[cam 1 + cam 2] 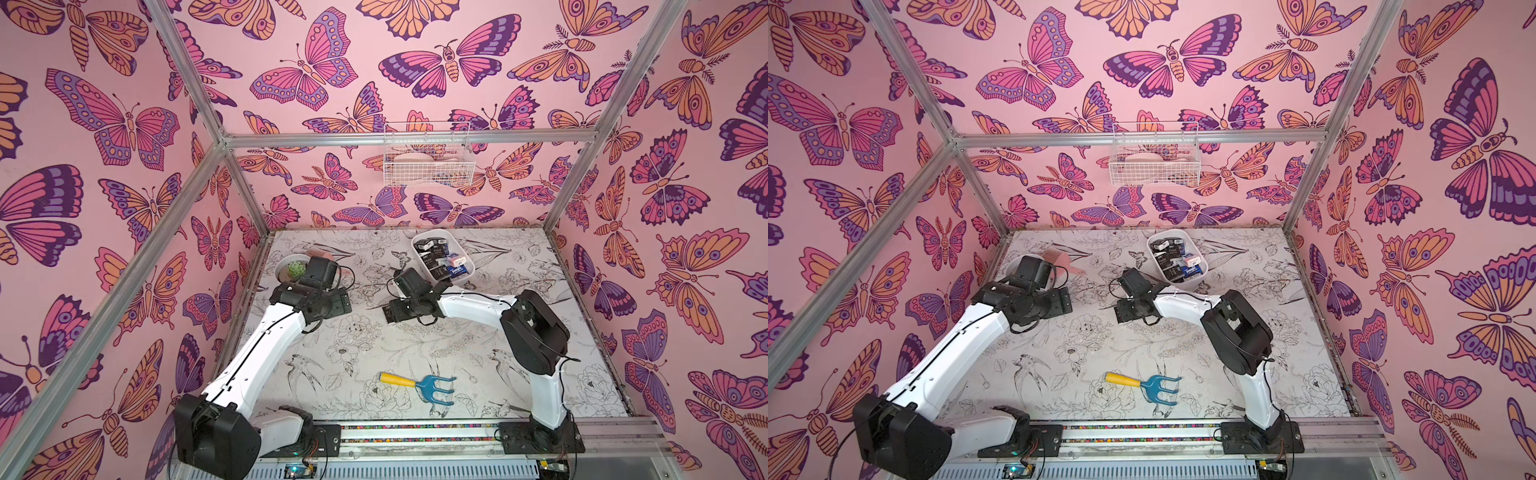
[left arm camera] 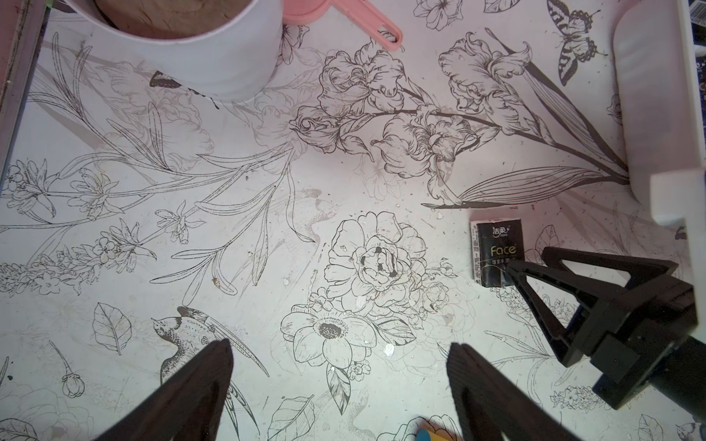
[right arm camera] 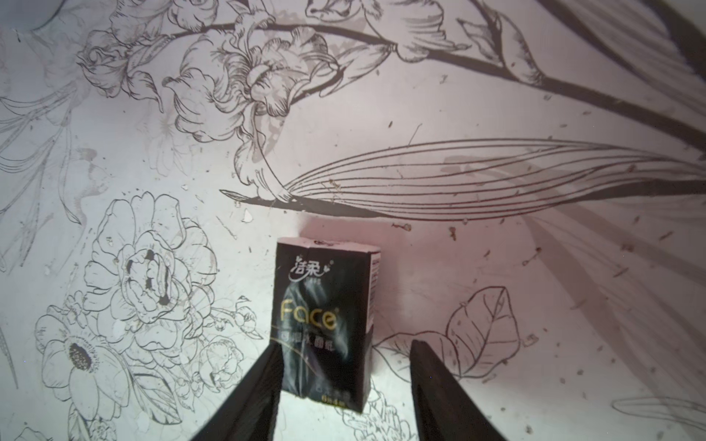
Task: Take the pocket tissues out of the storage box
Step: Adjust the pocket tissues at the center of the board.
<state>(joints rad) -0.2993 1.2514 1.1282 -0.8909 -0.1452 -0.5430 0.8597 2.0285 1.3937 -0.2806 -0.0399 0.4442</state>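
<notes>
Pulling back carelessly could drag the pocket tissues pack (image 3: 324, 313), lying on the table (image 3: 114, 133) at 8 o'clock from the storage box (image 1: 457, 281), because the right gripper (image 3: 345, 345) has parted fingers close around it; left gripper (image 2: 340, 343) hangs open

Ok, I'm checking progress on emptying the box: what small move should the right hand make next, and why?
Probably lift the right hand straight up, clear of the black Face packet. It lies on the table outside the storage box, the jaws stand apart, one clear of it, and more packets wait in the box.
</notes>
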